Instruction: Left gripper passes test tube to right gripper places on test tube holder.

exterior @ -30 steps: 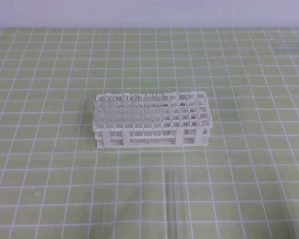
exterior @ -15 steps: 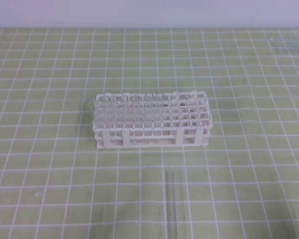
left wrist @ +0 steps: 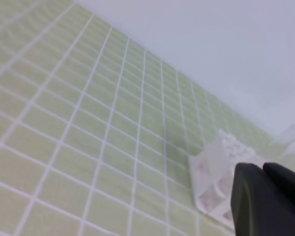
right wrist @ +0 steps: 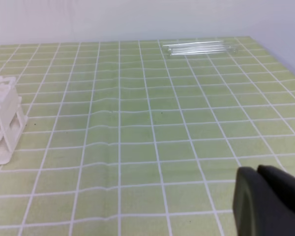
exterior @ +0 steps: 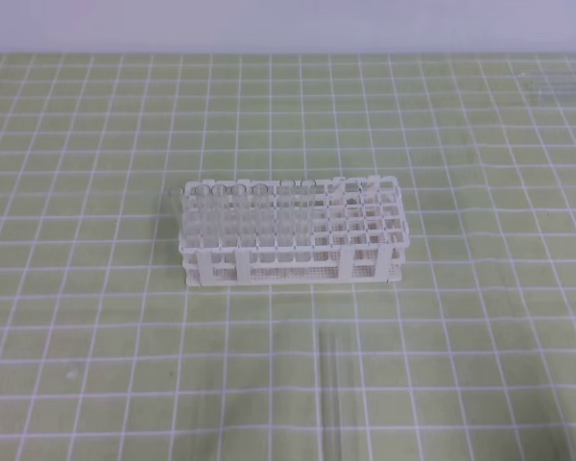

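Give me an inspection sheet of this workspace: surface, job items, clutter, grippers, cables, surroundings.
Surface: green mat with white grid lines, flat; wavy distortion in the right wrist view.
Test tube holder: white rack, upright near the centre, clear tubes filling its left part, right holes mostly open.
Test tube: lies loose on the mat in front of the rack, untouched.
Clutter: spare clear tubes lying together at the far edge.
Left gripper: only a black finger edge shows; state unclear, holding nothing visible.
Right gripper: same, low over bare mat.
Cables: nothing seen.
Surroundings: plain pale wall behind the table.
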